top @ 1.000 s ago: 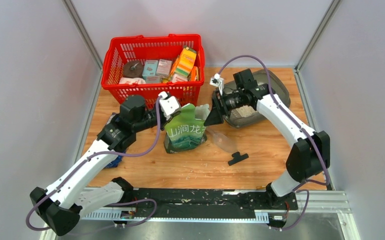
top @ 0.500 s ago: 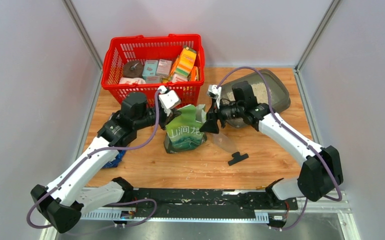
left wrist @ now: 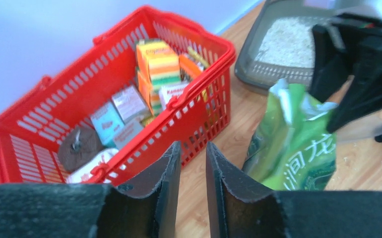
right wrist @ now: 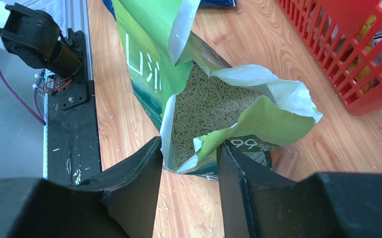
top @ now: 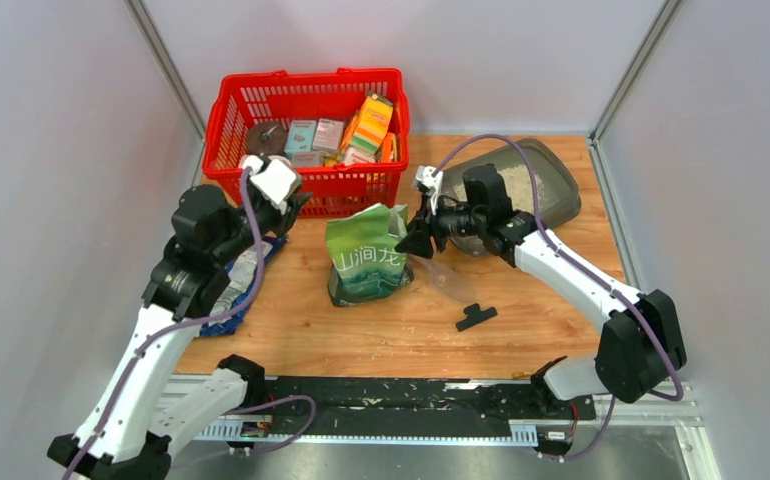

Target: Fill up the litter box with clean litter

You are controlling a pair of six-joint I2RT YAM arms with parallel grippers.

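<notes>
The dark grey litter box [top: 557, 196] lies at the back right with pale clean litter [top: 509, 182] spread in it; the left wrist view shows the box [left wrist: 251, 69] and litter [left wrist: 288, 42] too. A green-and-white pouch [top: 366, 255] stands mid-table, its torn mouth open over beige-green pellets [right wrist: 204, 104]. My right gripper [right wrist: 189, 146] is open, its fingers either side of the pouch's near rim [right wrist: 199, 151]; from above the right gripper [top: 408, 243] sits at the pouch's right top corner. My left gripper [left wrist: 193, 148] is open and empty, apart from the pouch, by the red basket.
A red mesh basket [top: 306, 100] of groceries stands at the back left. A blue-silver foil bag [top: 241, 280] lies under the left arm. A clear plastic piece [top: 449, 282] and a black clip [top: 475, 317] lie right of the pouch. Loose pellets dot the wood.
My left gripper has opened, let go of the pouch's top and swung left toward the basket. My right gripper stayed at the pouch's mouth, its jaws narrowing.
</notes>
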